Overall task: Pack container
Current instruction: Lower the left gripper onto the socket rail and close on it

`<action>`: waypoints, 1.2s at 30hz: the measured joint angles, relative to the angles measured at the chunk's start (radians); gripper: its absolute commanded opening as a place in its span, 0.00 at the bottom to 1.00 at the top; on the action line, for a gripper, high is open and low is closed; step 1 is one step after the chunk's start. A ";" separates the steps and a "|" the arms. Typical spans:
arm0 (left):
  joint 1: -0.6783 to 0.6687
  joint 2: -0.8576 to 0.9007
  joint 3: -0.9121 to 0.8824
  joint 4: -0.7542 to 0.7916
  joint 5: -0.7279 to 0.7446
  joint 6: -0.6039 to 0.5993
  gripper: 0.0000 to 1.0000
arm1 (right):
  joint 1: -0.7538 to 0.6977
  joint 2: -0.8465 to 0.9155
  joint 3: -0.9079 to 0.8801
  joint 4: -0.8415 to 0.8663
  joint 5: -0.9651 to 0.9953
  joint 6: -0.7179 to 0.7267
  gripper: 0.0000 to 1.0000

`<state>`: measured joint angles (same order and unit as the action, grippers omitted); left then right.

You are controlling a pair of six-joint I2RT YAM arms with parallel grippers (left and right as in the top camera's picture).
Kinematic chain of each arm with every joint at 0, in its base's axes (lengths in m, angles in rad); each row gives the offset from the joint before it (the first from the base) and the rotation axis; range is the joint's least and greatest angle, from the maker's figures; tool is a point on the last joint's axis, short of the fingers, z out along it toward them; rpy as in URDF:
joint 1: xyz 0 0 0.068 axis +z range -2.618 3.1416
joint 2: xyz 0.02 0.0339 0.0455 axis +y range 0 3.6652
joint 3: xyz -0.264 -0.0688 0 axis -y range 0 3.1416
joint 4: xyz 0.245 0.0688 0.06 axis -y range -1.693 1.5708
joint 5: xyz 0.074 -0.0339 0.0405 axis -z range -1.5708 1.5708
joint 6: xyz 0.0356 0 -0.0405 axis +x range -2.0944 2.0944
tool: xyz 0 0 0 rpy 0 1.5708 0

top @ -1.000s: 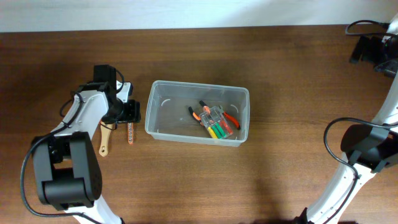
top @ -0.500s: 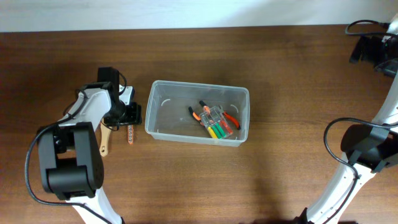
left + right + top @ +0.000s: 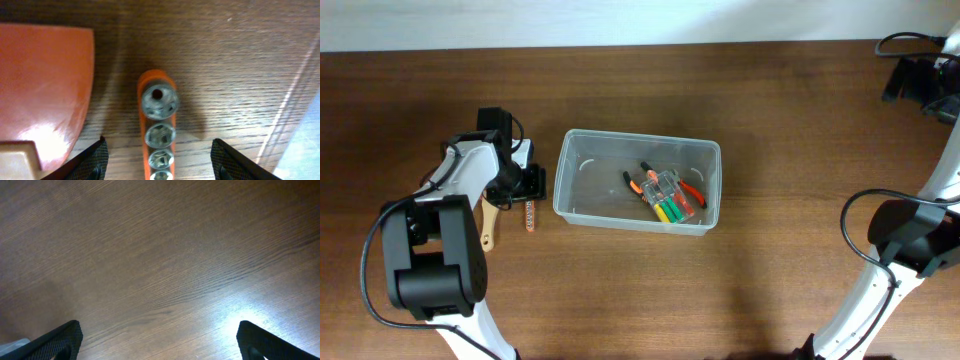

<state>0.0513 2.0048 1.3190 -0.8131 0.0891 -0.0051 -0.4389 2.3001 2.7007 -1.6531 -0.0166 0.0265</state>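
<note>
The container (image 3: pixel 566 160), a large clear bin, stands mid-table and holds orange-handled pliers (image 3: pixel 642 182) and a small clear case (image 3: pixel 672 200) with green, yellow and red pieces. Just left of it my left gripper (image 3: pixel 527 186) hovers low over an orange socket rail (image 3: pixel 530 216). The left wrist view shows that rail (image 3: pixel 158 102) with its metal sockets lying between the left gripper's (image 3: pixel 159 161) open fingers (image 3: pixel 95 159), untouched by either. My right gripper (image 3: pixel 160 340) is open over bare wood, seen in the overhead view at the far right back (image 3: pixel 902 80).
A spatula lies beside the rail: its wooden handle (image 3: pixel 487 228) points to the table's front and its red blade (image 3: pixel 45 85) lies left of the rail. The container's edge (image 3: pixel 302 150) is close on the rail's right.
The left arm has swung slightly and its gripper has come down a little toward the table. The rail, the container and the right arm have stayed put.
</note>
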 measured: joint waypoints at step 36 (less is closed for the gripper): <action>-0.090 0.006 0.000 0.019 -0.108 -0.019 0.50 | 0.000 0.000 0.000 0.000 0.000 0.000 0.99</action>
<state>-0.0391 2.0113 1.3186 -0.7940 -0.0185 -0.0242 -0.4389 2.3001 2.7007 -1.6531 -0.0166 0.0265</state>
